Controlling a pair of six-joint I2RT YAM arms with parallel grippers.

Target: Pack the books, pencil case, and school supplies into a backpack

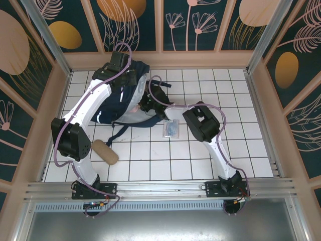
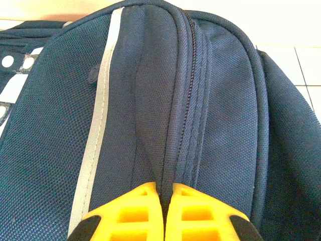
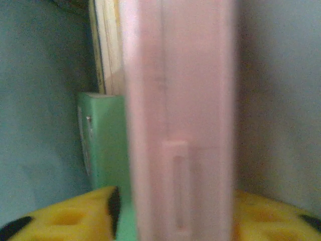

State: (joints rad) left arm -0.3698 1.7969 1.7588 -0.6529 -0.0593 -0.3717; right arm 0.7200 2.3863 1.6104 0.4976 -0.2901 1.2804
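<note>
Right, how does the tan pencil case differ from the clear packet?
The pencil case is tan, opaque and rounded; the packet is flat, see-through, with blue print. The pencil case lies slanted by the left arm; the packet, by the right arm. Both lie on the table, outside the backpack.

Left arm stretches forward, left gripper pinched tight on backpack; right arm (elbow bent) reaches leftward, right gripper parted.
</note>
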